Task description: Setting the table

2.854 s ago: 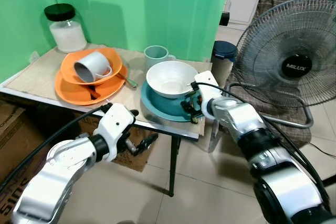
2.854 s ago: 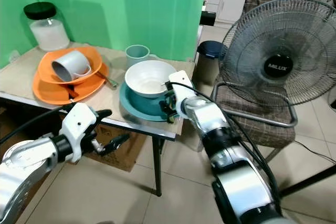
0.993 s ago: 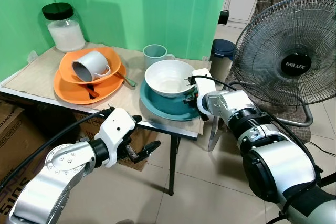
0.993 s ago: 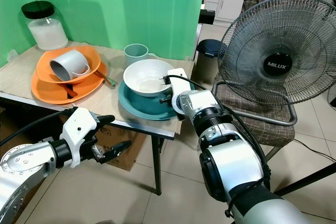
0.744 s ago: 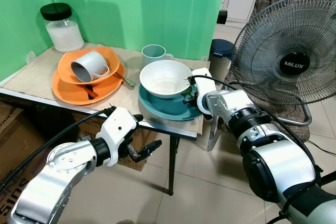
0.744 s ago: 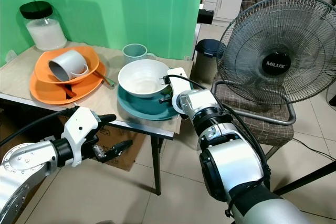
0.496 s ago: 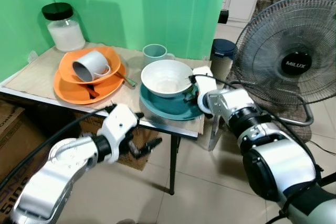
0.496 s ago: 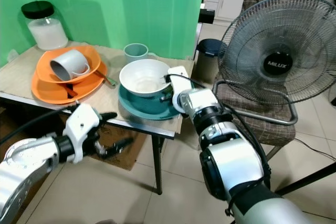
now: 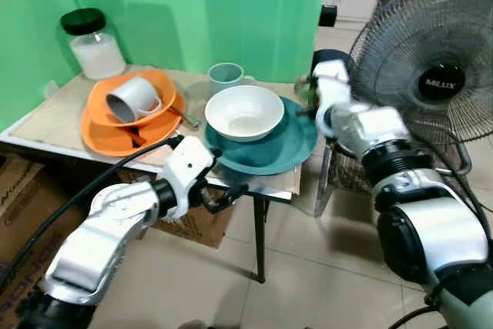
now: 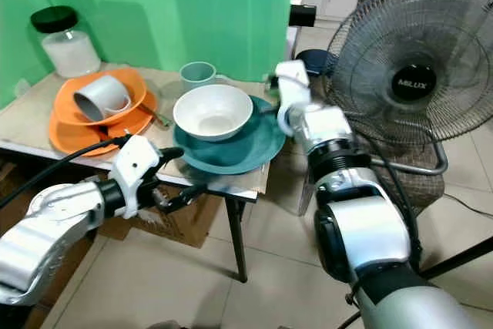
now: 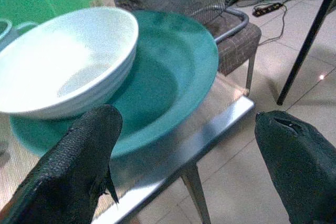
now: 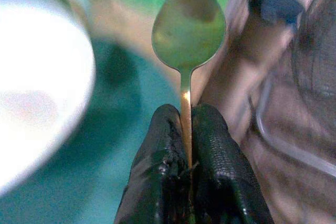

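A white bowl (image 9: pixel 243 112) sits in a teal plate (image 9: pixel 286 142) at the table's right end. My right gripper (image 9: pixel 308 96) hovers over the plate's far right rim, shut on a metal spoon (image 12: pixel 188 24) that it holds by the handle, bowl end pointing away. In the right wrist view its two fingers (image 12: pixel 163 145) pinch the handle tightly. My left gripper (image 9: pixel 223 176) is open at the table's front edge, just below the plate. The left wrist view looks between its spread fingertips (image 11: pixel 79 150) at the plate (image 11: pixel 178 72) and bowl (image 11: pixel 63 61).
Stacked orange plates (image 9: pixel 115 132) hold a tipped grey mug (image 9: pixel 135 98) at the table's left. A teal mug (image 9: pixel 226 75) and a black-lidded jar (image 9: pixel 92 40) stand behind. A floor fan (image 9: pixel 431 75) and chair crowd the right; a cardboard box (image 9: pixel 23 206) sits under the table.
My right gripper has lifted away from the plate's right rim, carrying the spoon up and back. My left gripper has stayed near the table's front edge.
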### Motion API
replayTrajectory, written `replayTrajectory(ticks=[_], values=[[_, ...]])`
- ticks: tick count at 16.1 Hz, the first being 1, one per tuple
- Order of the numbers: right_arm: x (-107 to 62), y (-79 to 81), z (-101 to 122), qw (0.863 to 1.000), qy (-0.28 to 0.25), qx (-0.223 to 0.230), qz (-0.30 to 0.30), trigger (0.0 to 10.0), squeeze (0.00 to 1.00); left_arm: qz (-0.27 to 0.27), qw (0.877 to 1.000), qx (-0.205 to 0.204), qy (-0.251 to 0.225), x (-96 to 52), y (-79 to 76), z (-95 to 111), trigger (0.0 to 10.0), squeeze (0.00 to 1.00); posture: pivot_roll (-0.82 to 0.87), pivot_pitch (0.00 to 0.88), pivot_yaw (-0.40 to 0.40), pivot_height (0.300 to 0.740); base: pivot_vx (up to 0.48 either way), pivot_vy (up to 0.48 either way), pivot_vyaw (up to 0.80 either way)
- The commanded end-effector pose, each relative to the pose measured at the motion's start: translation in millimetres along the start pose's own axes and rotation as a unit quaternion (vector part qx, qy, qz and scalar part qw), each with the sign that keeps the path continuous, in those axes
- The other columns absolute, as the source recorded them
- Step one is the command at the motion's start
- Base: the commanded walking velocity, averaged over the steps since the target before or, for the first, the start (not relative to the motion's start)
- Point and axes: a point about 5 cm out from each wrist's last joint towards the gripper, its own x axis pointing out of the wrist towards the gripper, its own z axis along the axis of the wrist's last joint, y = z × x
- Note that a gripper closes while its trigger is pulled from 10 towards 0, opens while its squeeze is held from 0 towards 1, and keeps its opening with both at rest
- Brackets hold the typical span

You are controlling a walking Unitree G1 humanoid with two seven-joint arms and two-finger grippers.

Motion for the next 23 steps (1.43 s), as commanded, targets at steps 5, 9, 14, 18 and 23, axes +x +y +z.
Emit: replayTrajectory(ticks=[5, 9, 14, 18, 23], values=[[-74.1, -18.9, -1.0, 0.971, -0.235, 0.034, 0.019, 10.0, 0.00, 0.148, 0.988, 0.002, -0.034, 9.0, 17.1, 7.5, 10.0, 0.00, 0.00, 0.000, 0.029, 0.740, 0.000, 0.000, 0.00], [-122.9, -18.6, -58.6, 0.968, -0.240, 0.057, -0.046, 10.0, 0.00, 0.200, 0.978, 0.009, -0.050, 10.6, 9.4, 9.7, 10.0, 0.00, -0.01, 0.000, 0.028, 0.740, 0.000, 0.000, -0.20], [-147.6, -31.7, -80.7, 0.965, -0.224, 0.087, -0.106, 10.0, 0.00, 0.266, 0.963, -0.015, -0.043, 6.4, 9.5, 8.8, 10.0, 0.00, 0.01, 0.000, -0.012, 0.740, 0.000, 0.000, -0.80], [-135.8, -25.9, -102.2, 0.970, -0.170, 0.104, -0.137, 10.0, 0.00, 0.326, 0.944, -0.018, -0.045, -3.7, 19.6, 3.7, 10.0, 0.00, 0.03, 0.000, -0.058, 0.740, 0.000, 0.000, -0.80], [-123.0, -13.9, -112.1, 0.979, -0.136, 0.112, -0.104, 10.0, 0.00, 0.353, 0.935, -0.016, -0.039, -13.7, 26.9, 2.9, 10.0, 0.00, 0.06, 0.000, -0.068, 0.740, 0.000, 0.000, -0.80]])
